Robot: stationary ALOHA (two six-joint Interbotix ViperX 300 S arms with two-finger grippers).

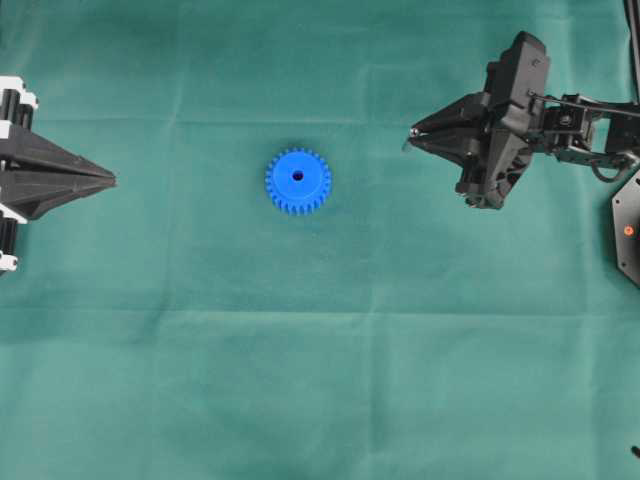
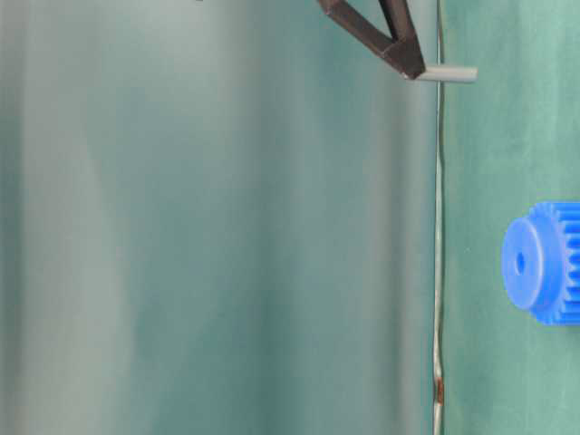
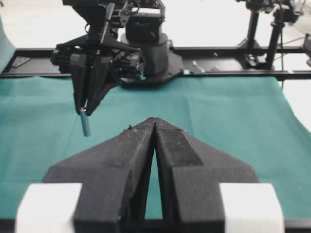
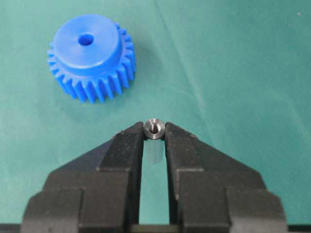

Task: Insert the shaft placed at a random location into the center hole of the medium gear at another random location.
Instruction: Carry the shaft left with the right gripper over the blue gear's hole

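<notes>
The blue medium gear (image 1: 298, 181) lies flat on the green cloth, its dark center hole (image 1: 297, 176) facing up; the gear (image 4: 91, 57) and hole (image 4: 86, 39) also show ahead and left in the right wrist view. My right gripper (image 1: 412, 136) hovers above the cloth, right of the gear, shut on the shaft (image 4: 154, 129), whose shiny round end shows between the tips. From table level the shaft (image 2: 447, 74) hangs from the tips toward the cloth, apart from the gear (image 2: 542, 262). My left gripper (image 1: 112, 181) is shut and empty at the left edge.
Green cloth (image 1: 320, 380) covers the table. The right arm's black base (image 3: 150, 53) stands at the cloth's far edge in the left wrist view, with a black frame rail (image 3: 233, 74) behind it.
</notes>
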